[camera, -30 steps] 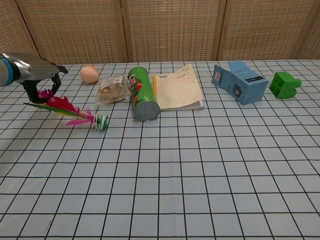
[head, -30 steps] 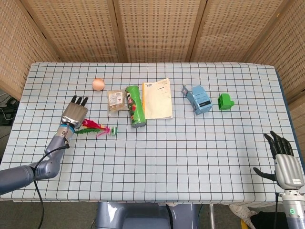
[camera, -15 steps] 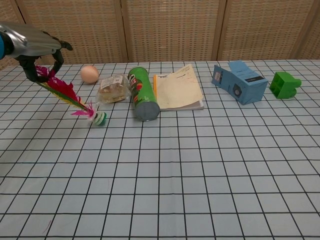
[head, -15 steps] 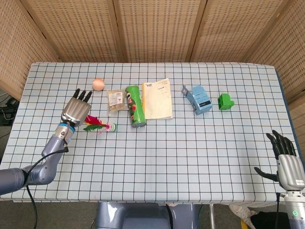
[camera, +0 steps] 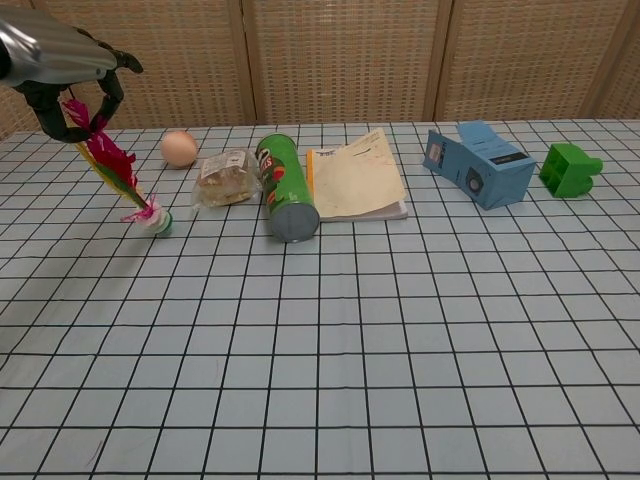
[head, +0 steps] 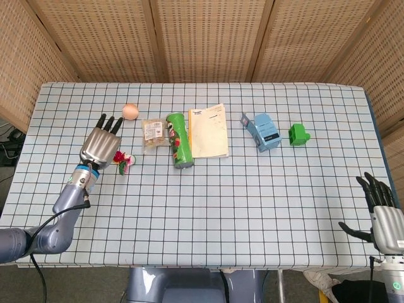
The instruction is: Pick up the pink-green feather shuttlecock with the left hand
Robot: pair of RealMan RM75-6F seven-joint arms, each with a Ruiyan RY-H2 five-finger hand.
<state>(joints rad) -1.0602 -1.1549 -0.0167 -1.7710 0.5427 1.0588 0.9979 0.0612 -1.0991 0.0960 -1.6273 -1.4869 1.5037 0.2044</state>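
Observation:
The pink-green feather shuttlecock (camera: 116,172) hangs steeply by its feather tips from my left hand (camera: 62,72), which pinches them well above the table at the far left of the chest view. Its white-green base (camera: 158,219) is at or just above the cloth; I cannot tell if it touches. In the head view the left hand (head: 101,144) covers most of the shuttlecock (head: 122,161), leaving only the base end showing. My right hand (head: 382,214) hangs off the table's near right corner, fingers apart and holding nothing.
An orange ball (camera: 179,148), a wrapped snack (camera: 227,176), a lying green chips can (camera: 285,186) and a booklet (camera: 354,180) sit right of the shuttlecock. A blue box (camera: 480,164) and a green block (camera: 568,168) lie far right on the checked tablecloth (camera: 400,340).
My left hand has risen with the feather tips in its pinch. The shuttlecock swung from lying flat to hanging almost upright, and its base slid left. The right hand rose slightly.

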